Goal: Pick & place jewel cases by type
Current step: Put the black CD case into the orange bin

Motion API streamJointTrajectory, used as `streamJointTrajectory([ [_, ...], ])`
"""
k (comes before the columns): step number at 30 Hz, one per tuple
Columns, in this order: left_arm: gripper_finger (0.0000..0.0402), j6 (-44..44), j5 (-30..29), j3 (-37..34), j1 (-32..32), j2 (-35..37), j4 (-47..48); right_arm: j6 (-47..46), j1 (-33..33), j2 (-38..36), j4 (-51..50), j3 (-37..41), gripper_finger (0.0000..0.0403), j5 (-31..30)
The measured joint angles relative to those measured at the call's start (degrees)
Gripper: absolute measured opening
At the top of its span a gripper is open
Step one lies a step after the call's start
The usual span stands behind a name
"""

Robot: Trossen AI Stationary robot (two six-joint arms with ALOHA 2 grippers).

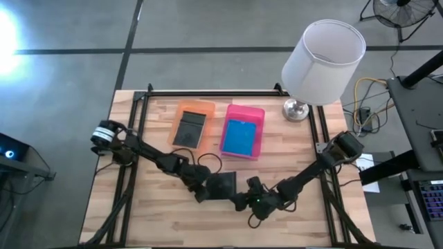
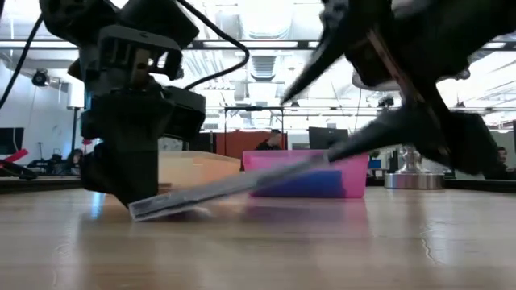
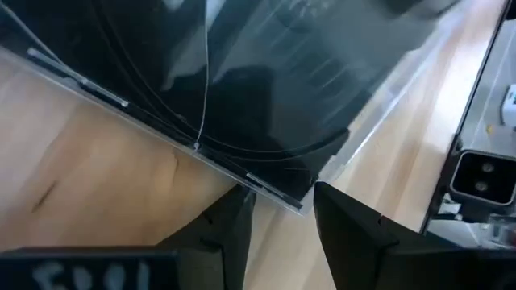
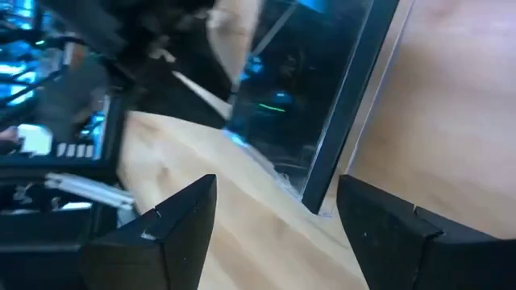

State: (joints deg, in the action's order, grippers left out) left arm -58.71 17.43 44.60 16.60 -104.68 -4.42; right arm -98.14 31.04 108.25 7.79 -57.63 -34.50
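Note:
A dark jewel case (image 1: 223,185) sits mid-table between both arms. In the low view it is tilted (image 2: 226,189), its left end (image 2: 139,211) on the wood and its right end raised. My left gripper (image 1: 203,188) stands over the low end, open by a narrow gap, with a corner of the case (image 3: 300,203) in that gap. My right gripper (image 1: 243,198) is wide open at the raised end, its fingers on either side of a corner (image 4: 318,205). Another dark case (image 1: 190,129) lies in the orange tray, and a blue case (image 1: 241,137) lies in the pink tray. My left gripper (image 3: 284,221) comes down at the case's low end with the corner between its fingertips. I cannot tell whether they touch it. My right gripper (image 4: 274,217) slants in from the table's right. One fingertip (image 2: 339,150) meets the raised end (image 2: 321,159), over or under it, I cannot tell.
The orange tray (image 1: 181,111) and the pink tray (image 1: 260,114) stand side by side toward the far edge. A lamp with a white shade (image 1: 322,61) and a metal base (image 1: 295,109) stands at the far right corner. Bare wood lies near both arms.

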Motion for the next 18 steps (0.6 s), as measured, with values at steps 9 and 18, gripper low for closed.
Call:
streamJointTrajectory([
  [9,0.0122,-1.0,-4.4,0.0,2.8,0.0,-0.3,6.6,-1.0,-1.8,2.7,-3.7,0.0238,-0.5],
  [18,0.0122,-1.9,-4.7,0.7,3.4,0.0,-6.4,11.7,-5.3,2.8,3.2,-10.0,0.0235,5.1],
])
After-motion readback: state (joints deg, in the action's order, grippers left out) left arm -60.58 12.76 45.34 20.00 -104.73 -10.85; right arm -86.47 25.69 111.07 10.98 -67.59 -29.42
